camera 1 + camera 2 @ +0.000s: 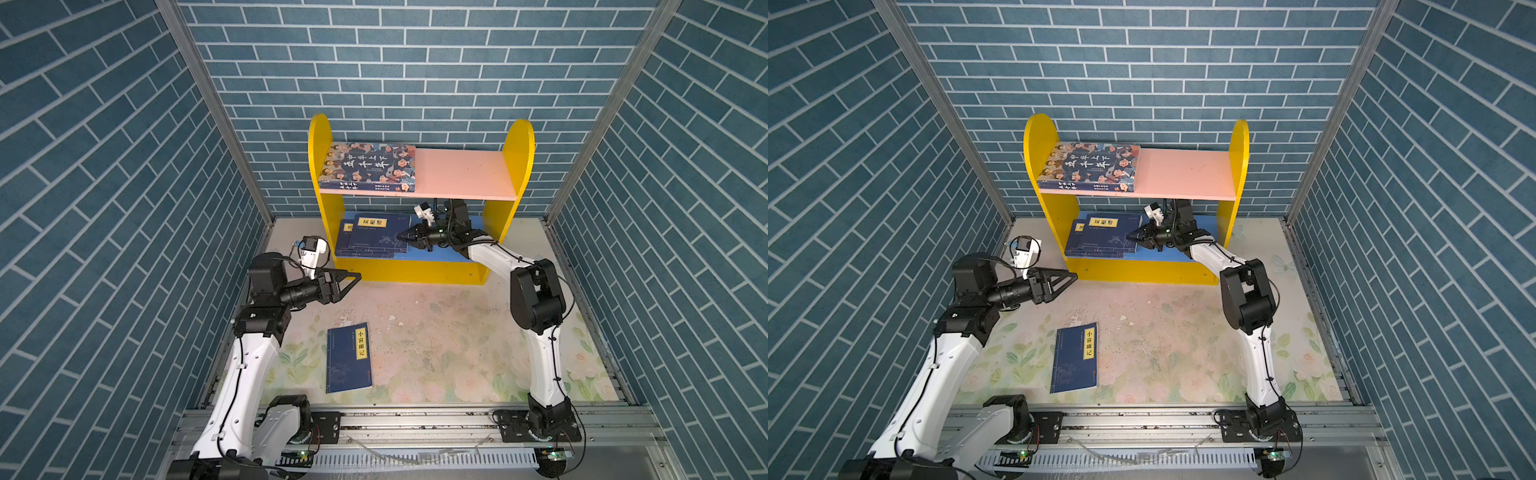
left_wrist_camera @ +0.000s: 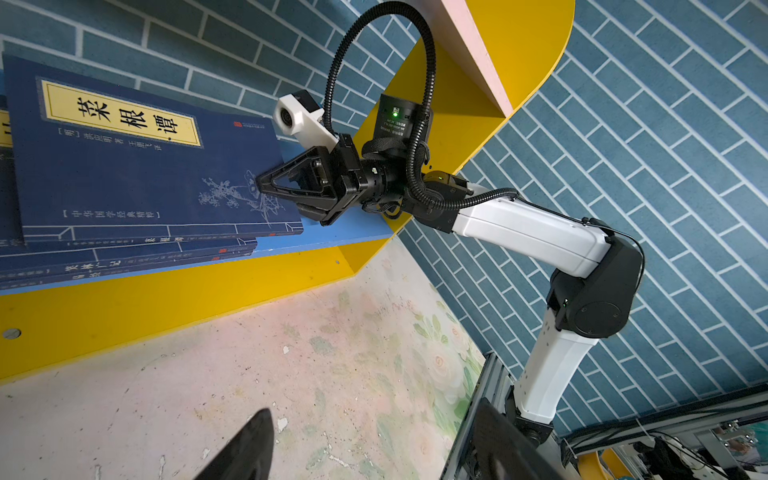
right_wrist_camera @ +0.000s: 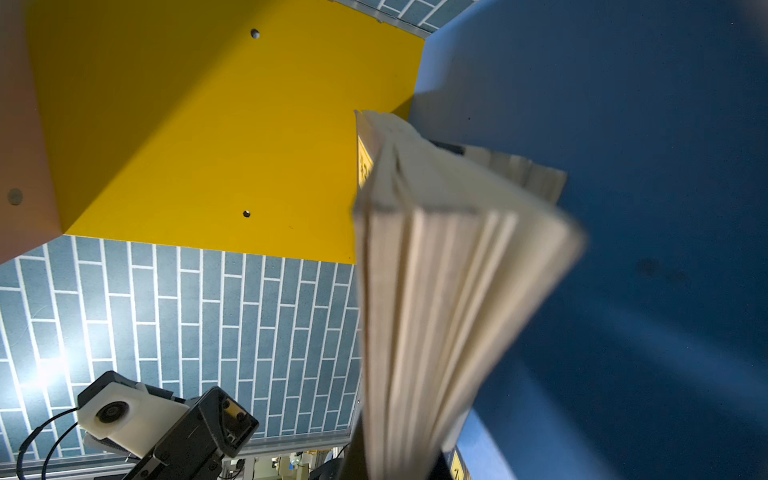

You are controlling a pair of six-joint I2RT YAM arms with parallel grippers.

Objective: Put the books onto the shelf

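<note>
The shelf (image 1: 521, 166) (image 1: 1239, 166) stands against the back wall. A thick book with cartoon faces (image 1: 370, 166) (image 1: 1090, 166) lies flat on the left of its pink upper board. A stack of navy books (image 1: 370, 239) (image 1: 1100, 239) (image 2: 137, 174) lies on the blue lower board. My right gripper (image 1: 401, 237) (image 1: 1129, 237) (image 2: 262, 187) (image 3: 395, 465) reaches under the pink board, shut on the top book's right edge, and its pale pages (image 3: 449, 291) fan out between the jaws. One more navy book (image 1: 349, 359) (image 1: 1074, 359) lies flat on the table. My left gripper (image 1: 353, 277) (image 1: 1071, 277) (image 2: 374, 449) hovers open and empty before the shelf's lower left corner.
Blue brick-patterned walls (image 1: 104, 208) close in the left, back and right sides. A metal rail (image 1: 415, 419) carrying both arm bases runs along the front edge. The table has a worn floral mat (image 1: 457, 353). The right arm's elbow (image 1: 536, 299) stands above the mat's right part.
</note>
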